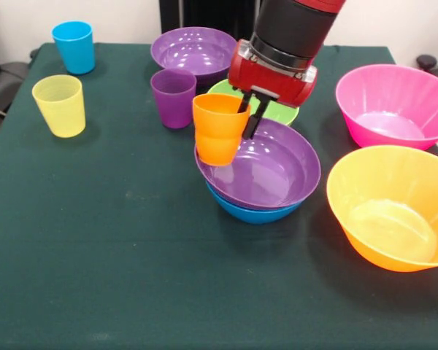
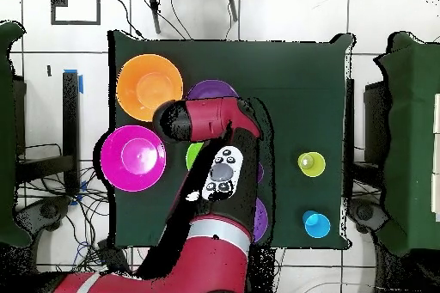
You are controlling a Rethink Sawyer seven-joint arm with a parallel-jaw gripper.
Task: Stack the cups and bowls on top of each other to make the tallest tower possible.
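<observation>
Orange cup (image 1: 219, 128) upright, mouth up, in gripper (image 1: 248, 117).

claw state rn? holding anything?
Claw: closed on the rim of the orange cup, held over the edge of the purple bowl nested in the blue bowl.

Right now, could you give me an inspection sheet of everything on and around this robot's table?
Surface: dark green tablecloth, flat.
Job's things: orange cup held over purple bowl, which is nested in blue bowl; purple cup, yellow cup and blue cup upright; second purple bowl, green bowl, pink bowl and orange bowl standing apart.
Clutter: nothing seen.
Gripper: gripper pinching the orange cup's rim.
Cables: cables loose on the floor.
Surroundings: tiled floor.
</observation>
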